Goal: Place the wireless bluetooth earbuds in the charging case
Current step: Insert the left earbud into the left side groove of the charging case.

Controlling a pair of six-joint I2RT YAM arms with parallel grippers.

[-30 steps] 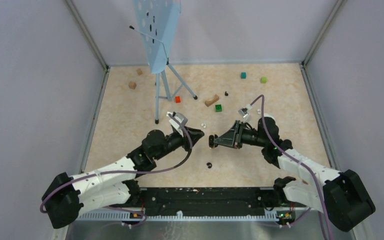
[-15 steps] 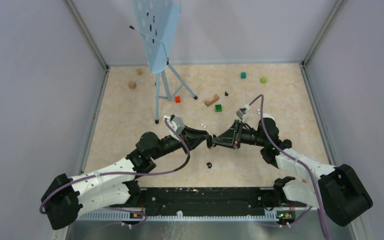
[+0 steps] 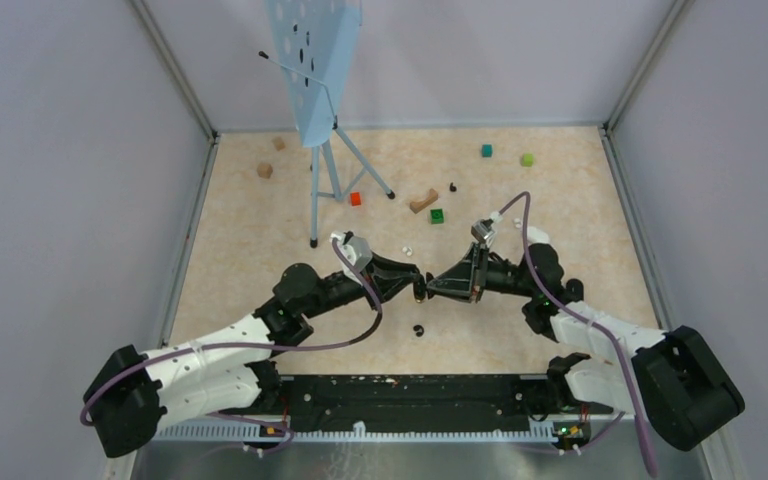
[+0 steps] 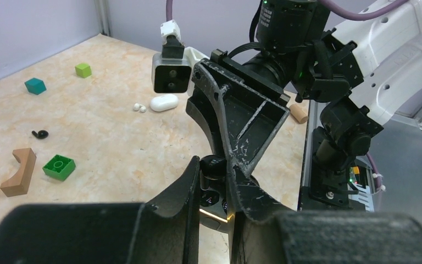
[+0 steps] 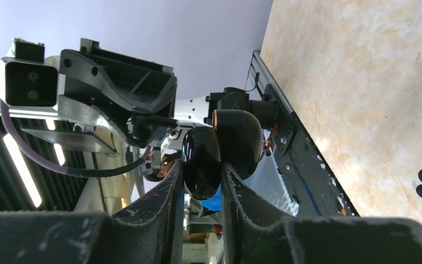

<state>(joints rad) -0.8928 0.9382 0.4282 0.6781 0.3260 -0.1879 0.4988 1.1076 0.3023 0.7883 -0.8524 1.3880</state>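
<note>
We see both hands tip to tip above the middle of the worktop (image 3: 260, 230). The right hand (image 5: 202, 168) pinches a glossy black case (image 5: 200, 157) between narrowly parted fingers. The case's two halves appear swung apart, and we cannot tell whether anything lies inside. The left hand (image 4: 214, 173) looks pinched on a small black bud (image 4: 214, 164), held right against that case. To the far right of the hands a white case (image 4: 164, 103) lies shut on the worktop, with two white buds (image 4: 139, 108) just beside it, outside. A loose bud (image 3: 418, 330), black, lies on the near side of the hands. A far bud (image 4: 40, 133), also black, lies close to a green brick (image 4: 59, 166).
</note>
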